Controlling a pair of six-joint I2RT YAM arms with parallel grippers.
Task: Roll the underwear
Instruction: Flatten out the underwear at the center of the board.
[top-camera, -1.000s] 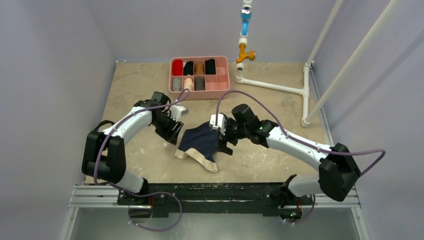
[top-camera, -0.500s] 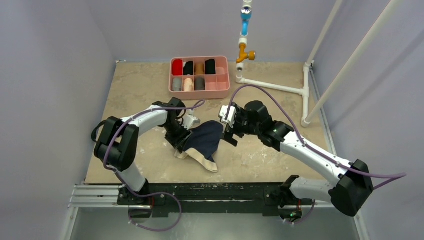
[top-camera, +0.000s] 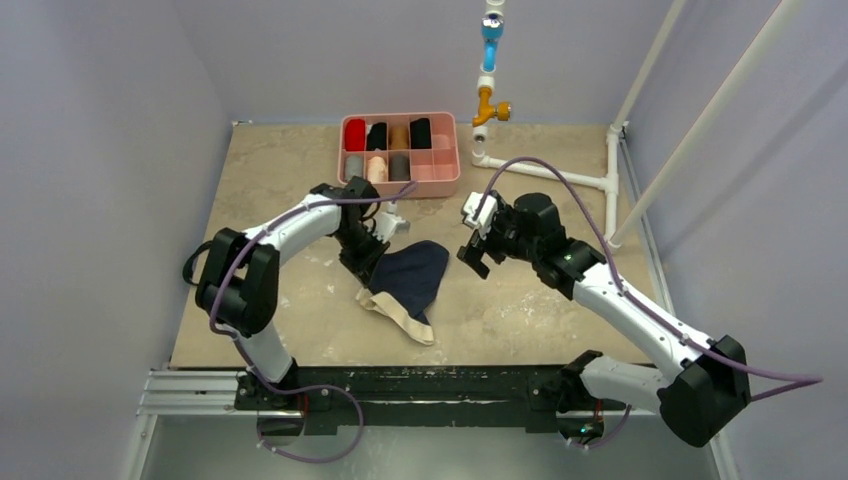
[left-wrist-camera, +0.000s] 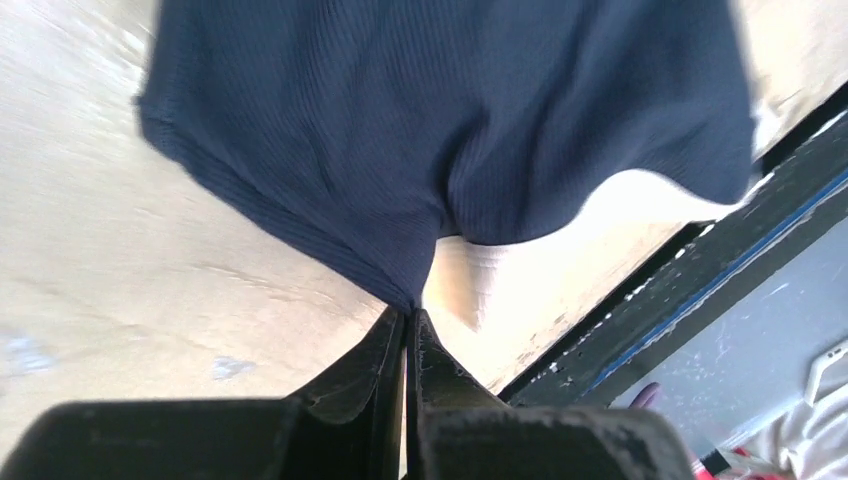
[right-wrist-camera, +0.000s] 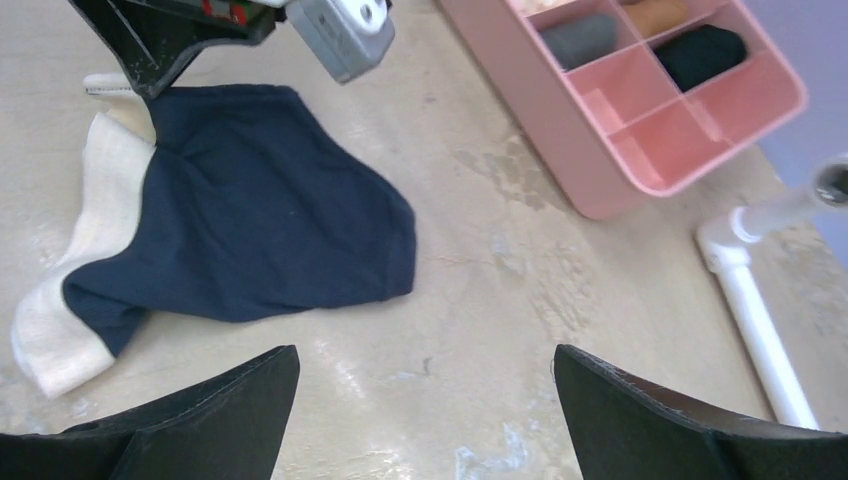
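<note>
The underwear (top-camera: 418, 278) is a navy garment lying crumpled mid-table, its cream band (top-camera: 403, 320) toward the near edge. My left gripper (top-camera: 366, 278) sits at its left edge. In the left wrist view the left gripper (left-wrist-camera: 410, 312) is shut on a pinch of the underwear's (left-wrist-camera: 450, 120) navy hem. My right gripper (top-camera: 478, 254) hovers off the garment's right side. Its jaws stand wide open with only bare table between them in the right wrist view, where the right gripper (right-wrist-camera: 425, 352) is short of the underwear (right-wrist-camera: 260, 230).
A pink divided tray (top-camera: 400, 193) holding several fabric rolls stands behind the garment and also shows as the tray (right-wrist-camera: 640, 150) in the right wrist view. A white pipe frame (top-camera: 545, 172) runs along the back right. The table's dark front rail (left-wrist-camera: 700, 290) lies close in front of the garment.
My left gripper moved in to the garment's left edge and shut on it. My right arm drew back to the right, off the cloth, staying open. The garment bunched slightly.
</note>
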